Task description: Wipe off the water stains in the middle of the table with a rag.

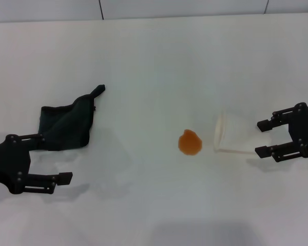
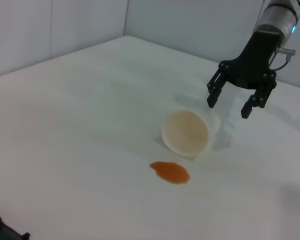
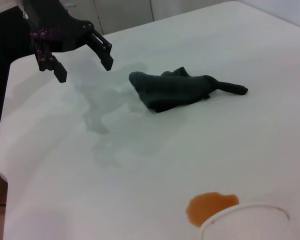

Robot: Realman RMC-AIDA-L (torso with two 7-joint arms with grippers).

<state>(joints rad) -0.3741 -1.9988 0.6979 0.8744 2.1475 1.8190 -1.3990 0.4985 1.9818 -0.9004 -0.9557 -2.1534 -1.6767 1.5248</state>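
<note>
The rag (image 1: 66,124) lies crumpled on the white table (image 1: 143,61) at the left, its pointed tail toward the back. It also shows in the right wrist view (image 3: 175,89). The orange-brown water stain (image 1: 190,142) sits mid-table, and shows in both wrist views (image 2: 170,172) (image 3: 210,206). My left gripper (image 1: 56,158) is open and empty, just in front of the rag's near edge, also seen from the right wrist (image 3: 85,71). My right gripper (image 1: 258,137) is open and empty at the right, also seen from the left wrist (image 2: 228,107).
A translucent plastic cup (image 1: 230,134) lies on its side between the stain and my right gripper, its mouth toward the stain. It also shows in the left wrist view (image 2: 187,132) and the right wrist view (image 3: 247,222). A wall runs along the table's far edge.
</note>
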